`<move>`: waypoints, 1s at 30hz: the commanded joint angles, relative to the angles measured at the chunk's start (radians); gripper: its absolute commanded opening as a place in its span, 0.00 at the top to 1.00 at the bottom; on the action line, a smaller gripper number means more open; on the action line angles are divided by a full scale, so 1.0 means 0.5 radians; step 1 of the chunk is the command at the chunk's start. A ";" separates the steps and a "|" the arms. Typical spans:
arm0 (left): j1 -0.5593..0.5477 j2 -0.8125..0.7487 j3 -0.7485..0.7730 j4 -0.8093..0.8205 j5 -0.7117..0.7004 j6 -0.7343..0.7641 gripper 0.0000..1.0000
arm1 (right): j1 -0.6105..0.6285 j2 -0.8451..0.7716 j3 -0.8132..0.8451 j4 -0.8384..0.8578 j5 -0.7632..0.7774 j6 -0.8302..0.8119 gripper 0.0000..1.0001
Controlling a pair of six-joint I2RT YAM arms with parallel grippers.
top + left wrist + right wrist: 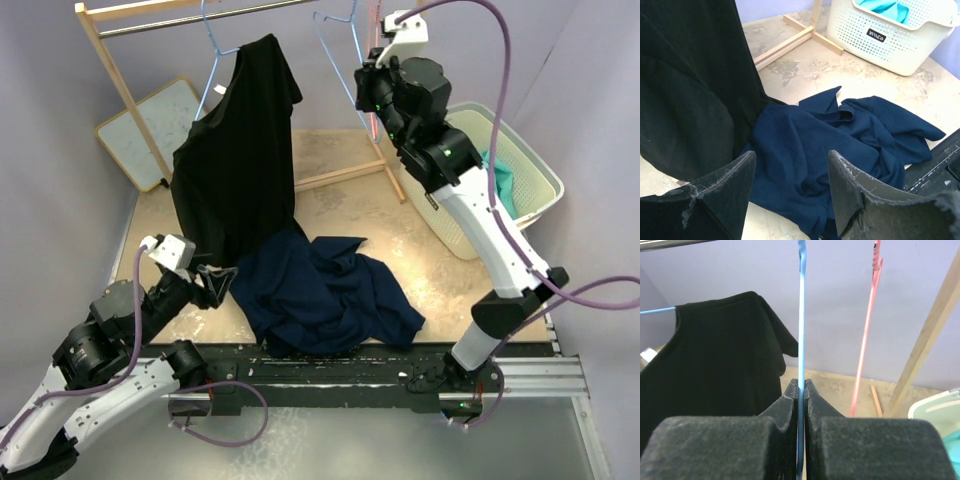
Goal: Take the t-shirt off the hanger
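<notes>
Status: right clamped on a bare hanger, left open, black tee on the rack

Right gripper (801,386): fingers are closed flat on the wire of the bare blue hanger (801,300). The wire is pinched dead centre between the pads with no gap visible. No garment shows on it. Pink hanger (866,325) hangs just beside it, apart from my fingers, on the side of the rack's wooden upright (929,325).

Left gripper (790,165): jaws wide apart, nothing between them. It is raised well above the table (345,205), near the bottom hem of the black t-shirt (235,150) and just beside the navy t-shirt (325,295). I cannot tell whether a finger touches either cloth.

Black t-shirt: on its own light-blue hanger (657,311), up at the metal rail (170,22). It hangs skewed, one shoulder high, body draping down to the tabletop, lower edge touching the navy t-shirt.

Navy t-shirt: crumpled on the table, centre, toward the near edge.

Laundry basket (890,40): white, at the far right of the table, teal cloth (885,6) inside.
</notes>
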 commanded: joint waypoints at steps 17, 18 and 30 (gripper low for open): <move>-0.002 0.104 -0.009 0.033 0.109 -0.073 0.37 | 0.000 0.224 0.163 0.159 -0.073 -0.136 0.84; -0.002 0.099 -0.009 0.034 0.108 -0.075 0.37 | -0.001 0.179 0.102 0.185 -0.092 -0.131 0.76; -0.002 0.053 -0.012 0.028 0.087 -0.089 0.37 | 0.000 -0.886 -1.189 0.212 -0.824 0.068 0.00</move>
